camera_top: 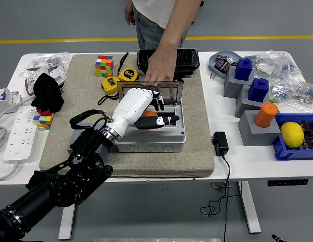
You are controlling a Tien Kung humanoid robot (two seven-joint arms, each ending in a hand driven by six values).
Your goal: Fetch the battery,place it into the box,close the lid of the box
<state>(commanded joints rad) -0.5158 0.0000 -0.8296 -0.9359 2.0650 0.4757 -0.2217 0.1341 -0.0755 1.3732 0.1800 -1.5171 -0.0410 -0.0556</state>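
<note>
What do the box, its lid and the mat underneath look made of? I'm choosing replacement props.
The box looks like light grey moulded plastic, matte, with round knockout marks on its front wall. Its lid, held upright by the person's hand, seems clear glossy plastic in a grey frame: it is see-through. The mat looks like beige felt or foam, dull and slightly fuzzy.
</note>
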